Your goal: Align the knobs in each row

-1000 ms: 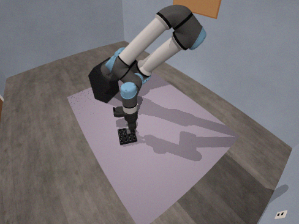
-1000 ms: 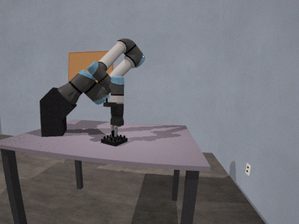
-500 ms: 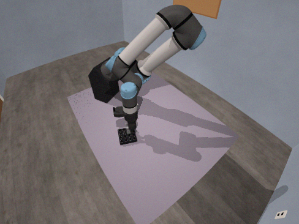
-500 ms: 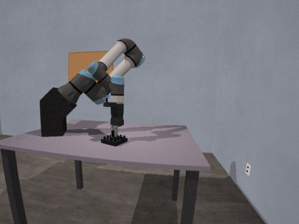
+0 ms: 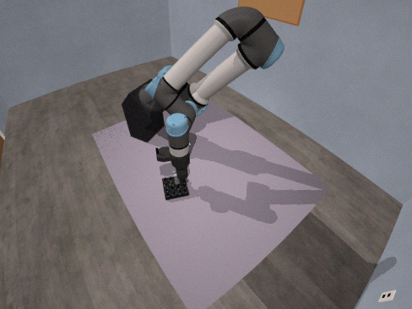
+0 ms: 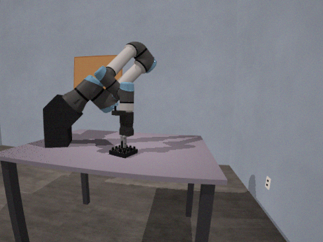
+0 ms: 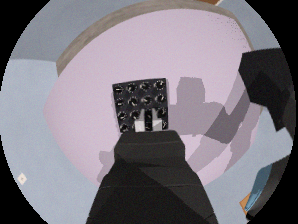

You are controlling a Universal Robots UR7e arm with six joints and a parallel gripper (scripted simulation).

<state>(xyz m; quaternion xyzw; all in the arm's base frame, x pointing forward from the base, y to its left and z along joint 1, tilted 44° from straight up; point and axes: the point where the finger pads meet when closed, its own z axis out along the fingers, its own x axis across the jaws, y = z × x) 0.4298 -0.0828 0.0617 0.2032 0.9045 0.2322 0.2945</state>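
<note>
The black knob box (image 5: 177, 197) (image 6: 118, 154) (image 7: 117, 93) stands flat on the table, its knobs in a four-by-four grid with white lines and white marks. My gripper (image 5: 176, 181) (image 6: 123, 147) (image 7: 148, 114) points straight down into the grid. Its two light fingers stand close on either side of a black knob (image 7: 148, 117), in the third column from the left and third row from the top of the wrist view, and are shut on it. The fingers partly hide this knob and its neighbours. The printed names and the socket cannot be made out, so I cannot tell the knob's name.
The pale purple table (image 5: 198, 249) (image 6: 172, 168) (image 7: 90, 65) carries the box and the arm's black base (image 5: 145, 122) (image 6: 57, 129). Shadows of the arm fall across the table beside the box. Neighbouring knobs stand close around the fingers.
</note>
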